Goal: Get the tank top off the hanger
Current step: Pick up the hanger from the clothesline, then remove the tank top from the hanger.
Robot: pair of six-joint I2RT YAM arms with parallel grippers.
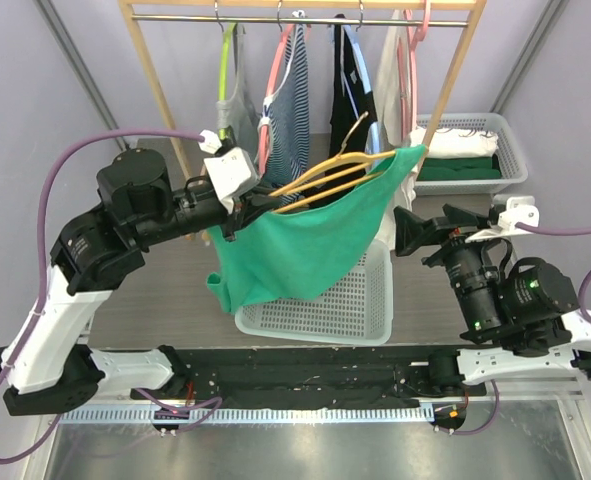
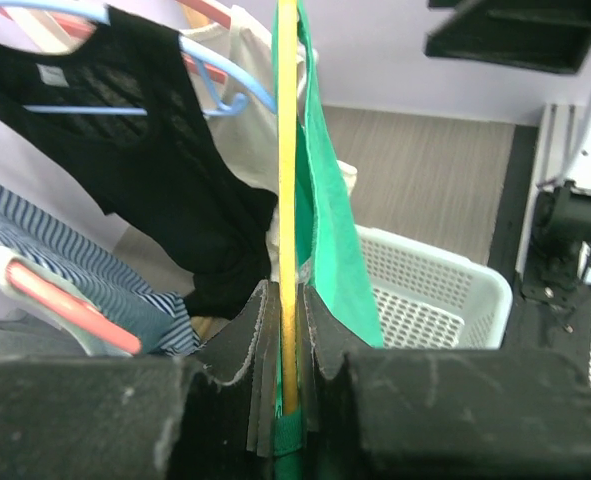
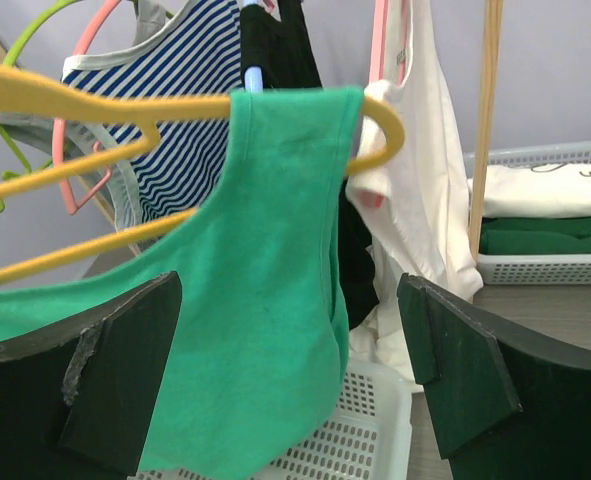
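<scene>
The left wrist view, lower centre, shows the left gripper point(image 2: 288, 305) pinching the thin yellow hanger point(image 2: 287, 180). Right gripper point(image 3: 287, 290) gapes before the green fabric tank top point(image 3: 265, 200).

Bright even light, soft shadows, overhead view sharp, wrist foregrounds slightly blurred

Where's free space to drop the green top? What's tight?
Free: the white basket under the tank top, empty where visible; bare table left of it, up to the left arm; table between it and the right gripper. Crowded: rack hung full, far basket holds folded clothes.
</scene>
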